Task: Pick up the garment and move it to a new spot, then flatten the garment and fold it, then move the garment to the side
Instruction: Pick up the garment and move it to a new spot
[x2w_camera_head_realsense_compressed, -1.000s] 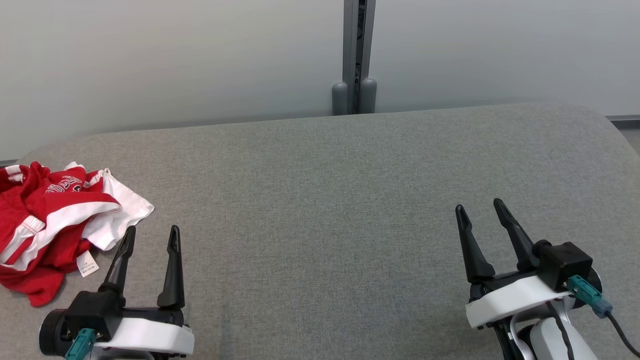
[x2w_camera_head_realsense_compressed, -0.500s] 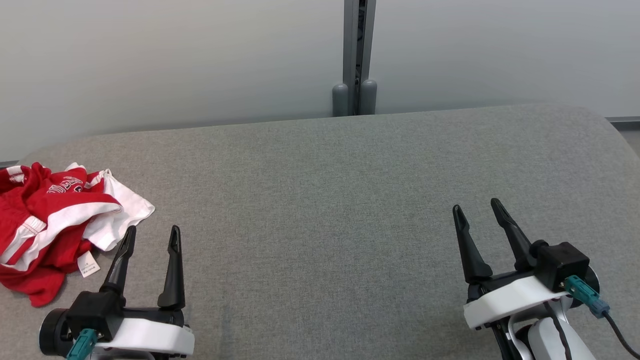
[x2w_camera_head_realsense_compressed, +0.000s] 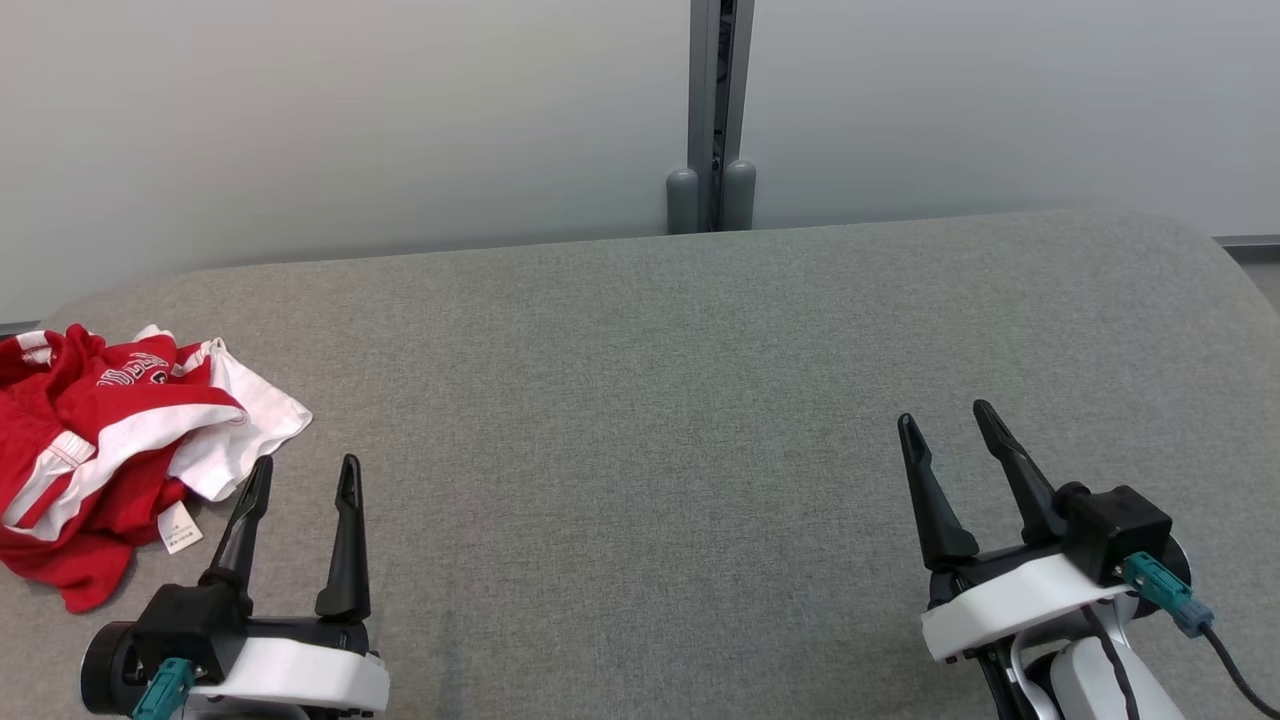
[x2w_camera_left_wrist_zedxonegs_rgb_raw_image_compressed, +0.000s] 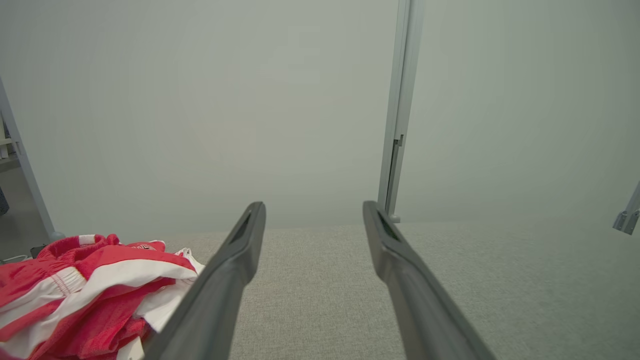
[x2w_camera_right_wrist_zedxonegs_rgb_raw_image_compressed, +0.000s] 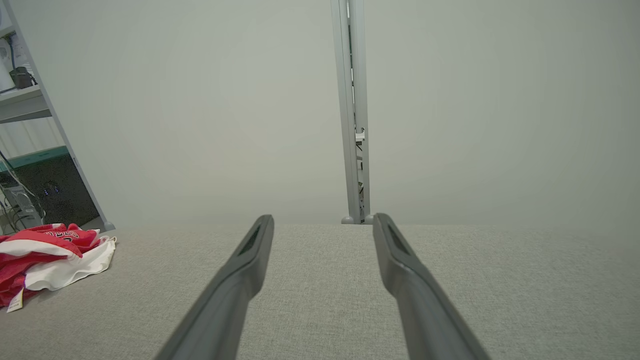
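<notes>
with left gripper (x2w_camera_head_realsense_compressed: 305, 462) and right gripper (x2w_camera_head_realsense_compressed: 944, 413) both wide open and empty, you may pinch only one layer of the crumpled red-and-white jersey (x2w_camera_head_realsense_compressed: 110, 440) at middle left.

L gripper (x2w_camera_head_realsense_compressed: 305, 462): two long black fingers (x2w_camera_head_realsense_compressed: 345, 545), tapered to points w/ a slot near each tip, on a black housing (x2w_camera_head_realsense_compressed: 185, 625). Behind it a glossy white wrist shell (x2w_camera_head_realsense_compressed: 290, 675), a round black cap (x2w_camera_head_realsense_compressed: 100, 680) on the outer side and a teal connector (x2w_camera_head_realsense_compressed: 160, 688). R gripper (x2w_camera_head_realsense_compressed: 943, 413): same build, boxy black block (x2w_camera_head_realsense_compressed: 1115, 530) w/ teal plug (x2w_camera_head_realsense_compressed: 1155, 590) + black cable (x2w_camera_head_realsense_compressed: 1235, 670); white forearm (x2w_camera_head_realsense_compressed: 1095, 690).
</notes>
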